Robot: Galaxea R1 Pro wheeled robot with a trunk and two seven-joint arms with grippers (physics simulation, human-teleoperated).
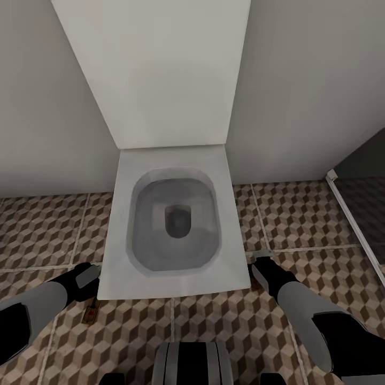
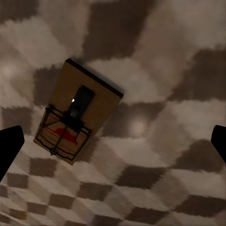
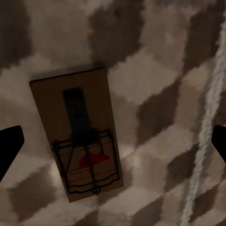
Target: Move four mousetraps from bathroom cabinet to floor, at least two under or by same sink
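A mousetrap (image 2: 75, 113) lies flat on the cube-patterned bathroom floor (image 2: 160, 56), a brown slab with dark wire and a red mark. My left gripper (image 2: 113, 146) hovers over it, open, with its dark fingertips (image 2: 9, 146) wide apart. In the head view this mousetrap (image 1: 91, 312) shows by the toilet's front left corner, beside the left gripper (image 1: 88, 278). A second mousetrap (image 3: 77, 136) lies on the floor under my right gripper (image 3: 113, 146), which is also open and holds nothing. The right gripper (image 1: 261, 263) is at the toilet's front right corner. The cabinet and the sink are out of view.
A square white toilet (image 1: 120, 267) with its lid up stands straight ahead against the pale wall (image 1: 299, 107), between my two arms. A white-framed glass panel (image 1: 347, 214) runs along the right. A pale grout line (image 3: 207, 122) passes near the right mousetrap.
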